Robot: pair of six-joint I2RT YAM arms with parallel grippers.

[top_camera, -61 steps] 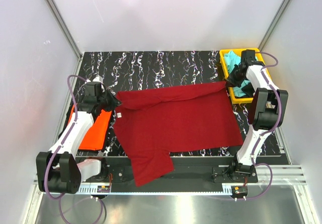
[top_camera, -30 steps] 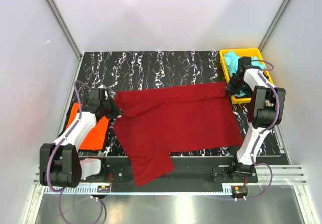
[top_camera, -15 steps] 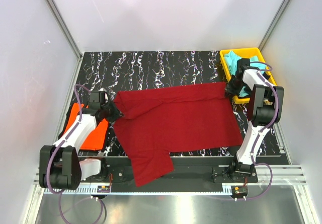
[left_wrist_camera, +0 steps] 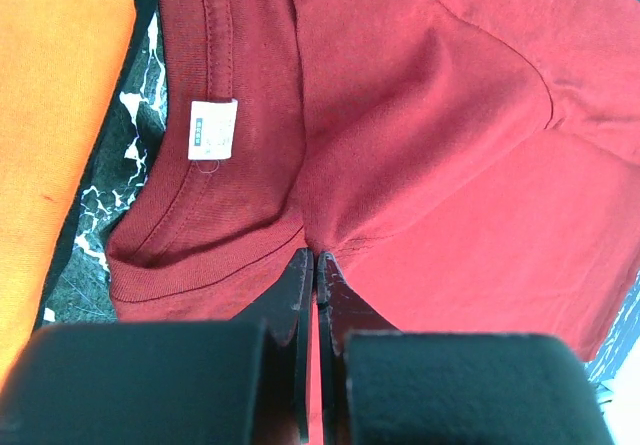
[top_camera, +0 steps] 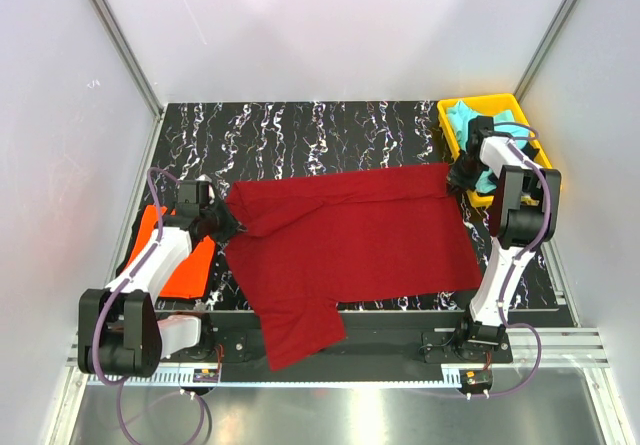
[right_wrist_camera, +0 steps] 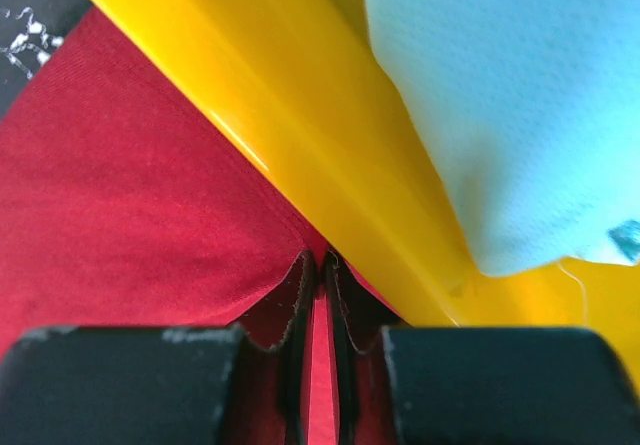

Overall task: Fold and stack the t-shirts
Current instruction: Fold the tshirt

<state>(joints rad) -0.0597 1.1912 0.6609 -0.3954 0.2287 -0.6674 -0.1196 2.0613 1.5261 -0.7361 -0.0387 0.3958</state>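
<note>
1. dark red t-shirt point(top_camera: 350, 240): lay spread on the worktop point(top_camera: 300, 135), long axis left to right, collar at the left, hem at the right. one sleeve hung over the near edge.
2. left claw point(left_wrist_camera: 315, 265): clamped together on a pinch of the red cloth at the shoulder, just beside the collar and its white neck label point(left_wrist_camera: 212, 128).
3. right claw point(right_wrist_camera: 318, 265): at the shirt's far right corner, pressed against the outer wall of the yellow tray point(right_wrist_camera: 300, 135). its fingers stood close with red cloth in the slit; whether they gripped it tight i could not tell.
4. relation for the coming move, as i judged it: both claws sat on the edge of the folded-over flap, one at each end, with the body of the shirt lying toward my bases. the fold had already carried that edge toward me.
5. orange t-shirt point(left_wrist_camera: 50, 115): flat at the left, just beside the collar, apart from the red cloth.
6. turquoise t-shirt point(right_wrist_camera: 500, 115): inside the tray.
7. room: bare worktop beyond the far edge; tray close on the right, orange shirt on the left.
</note>
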